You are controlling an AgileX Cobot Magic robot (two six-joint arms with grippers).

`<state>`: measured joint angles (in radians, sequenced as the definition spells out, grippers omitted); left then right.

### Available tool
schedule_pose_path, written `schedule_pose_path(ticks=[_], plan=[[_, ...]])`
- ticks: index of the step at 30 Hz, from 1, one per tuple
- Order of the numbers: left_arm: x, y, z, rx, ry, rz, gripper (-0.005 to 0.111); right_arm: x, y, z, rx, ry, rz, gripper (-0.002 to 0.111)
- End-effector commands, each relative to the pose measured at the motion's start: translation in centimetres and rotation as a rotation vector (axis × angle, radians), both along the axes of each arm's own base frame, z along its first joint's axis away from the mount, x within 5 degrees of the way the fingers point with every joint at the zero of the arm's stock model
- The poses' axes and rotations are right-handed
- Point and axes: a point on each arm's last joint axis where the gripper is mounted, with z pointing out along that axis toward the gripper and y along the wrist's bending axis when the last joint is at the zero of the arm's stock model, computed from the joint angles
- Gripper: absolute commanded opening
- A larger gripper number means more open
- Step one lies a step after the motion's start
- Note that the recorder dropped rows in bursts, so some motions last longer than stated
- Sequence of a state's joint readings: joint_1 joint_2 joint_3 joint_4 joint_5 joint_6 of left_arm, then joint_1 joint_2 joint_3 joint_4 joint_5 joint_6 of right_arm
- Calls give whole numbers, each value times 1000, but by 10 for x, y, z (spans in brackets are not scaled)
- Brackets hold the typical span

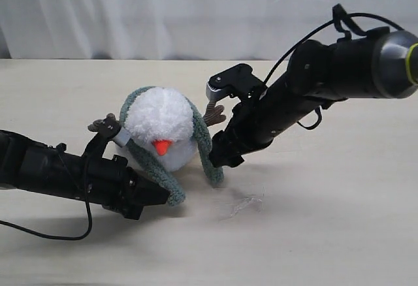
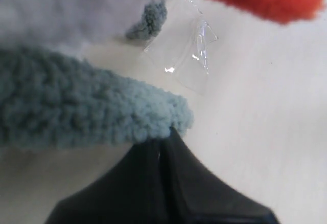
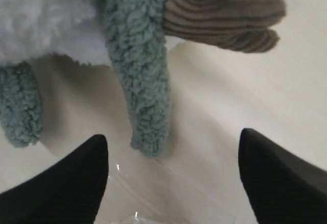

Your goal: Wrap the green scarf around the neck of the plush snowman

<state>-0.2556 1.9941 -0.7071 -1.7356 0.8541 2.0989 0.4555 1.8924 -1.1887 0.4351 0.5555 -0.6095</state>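
Observation:
The plush snowman [image 1: 160,119] lies on the table with its orange nose [image 1: 162,146] toward the front. The green scarf [image 1: 147,162] is looped over the white ball, and one end hangs down each side. My left gripper [image 1: 164,198] is shut, its tips [image 2: 171,132] pinching the edge of the scarf [image 2: 76,106] near its rounded end. My right gripper [image 1: 219,158] is open [image 3: 173,147] just short of the other hanging end [image 3: 143,81], with nothing between its fingers. A brown twig arm [image 3: 219,14] sticks out beside that end. The neck is hidden.
A scrap of clear plastic film [image 1: 243,204] lies on the table in front of the snowman, also in the left wrist view [image 2: 186,55]. The pale tabletop [image 1: 313,234] stretches around, and a white curtain [image 1: 196,12] closes off the back.

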Motion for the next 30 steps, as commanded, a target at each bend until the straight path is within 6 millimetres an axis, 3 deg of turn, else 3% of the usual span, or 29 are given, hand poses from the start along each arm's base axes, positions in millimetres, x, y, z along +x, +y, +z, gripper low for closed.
schedule_pose_path(ticks=[1, 9, 14, 21, 30], plan=[[1, -1, 1, -11, 2, 7, 0, 5, 6, -13, 36, -27, 17, 68], [1, -1, 1, -11, 2, 7, 0, 12, 13, -31, 109, -16, -36, 65], [1, -1, 1, -11, 2, 7, 0, 12, 13, -38, 109, 13, -48, 43], [5, -2, 3, -14, -5, 10, 0, 6, 15, -29, 150, 68, -58, 6], [5, -2, 3, -14, -5, 10, 0, -8, 28, -20, 314, 243, -42, 4]])
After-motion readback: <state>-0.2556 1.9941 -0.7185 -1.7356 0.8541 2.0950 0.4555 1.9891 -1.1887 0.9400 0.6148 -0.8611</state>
